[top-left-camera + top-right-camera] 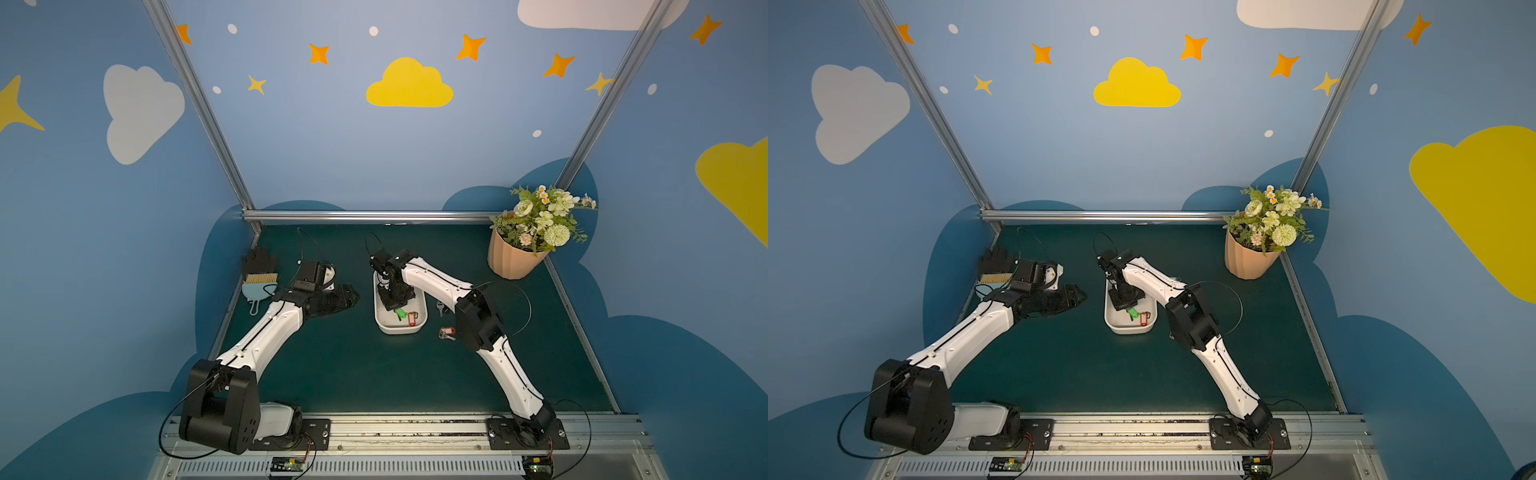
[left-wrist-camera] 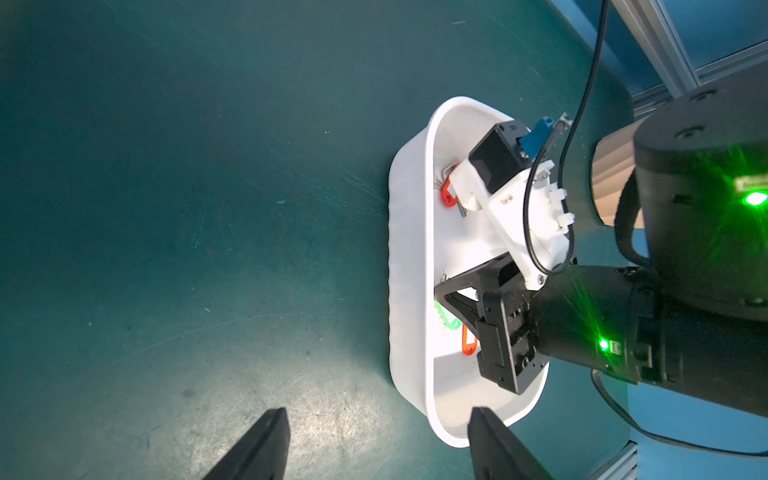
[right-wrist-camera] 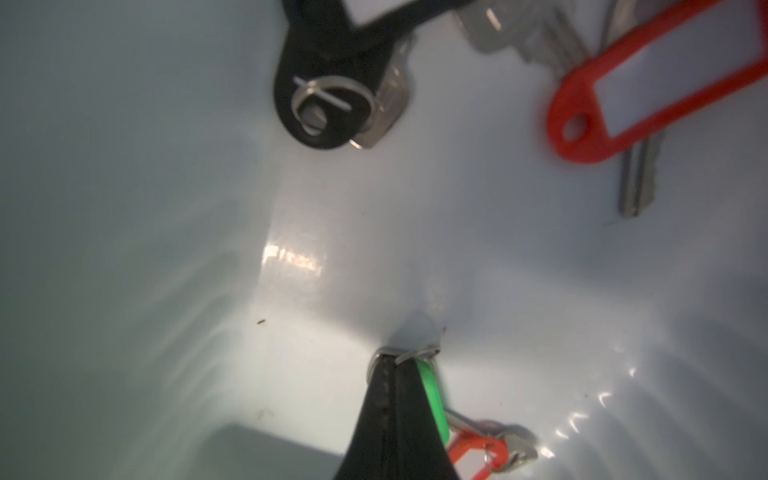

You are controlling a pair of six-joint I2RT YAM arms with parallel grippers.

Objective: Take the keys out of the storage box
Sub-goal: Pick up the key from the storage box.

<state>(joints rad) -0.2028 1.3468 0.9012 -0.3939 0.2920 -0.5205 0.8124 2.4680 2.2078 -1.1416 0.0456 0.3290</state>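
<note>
Top view, storage box lengthwise near-to-far

Green table w/ storage box mid, keys beside (its right), flower pot — brush far left.

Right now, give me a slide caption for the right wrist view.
Right gripper shut on green-tagged key inside the storage box; black-tagged key and red-tagged key lie nearby.
</note>
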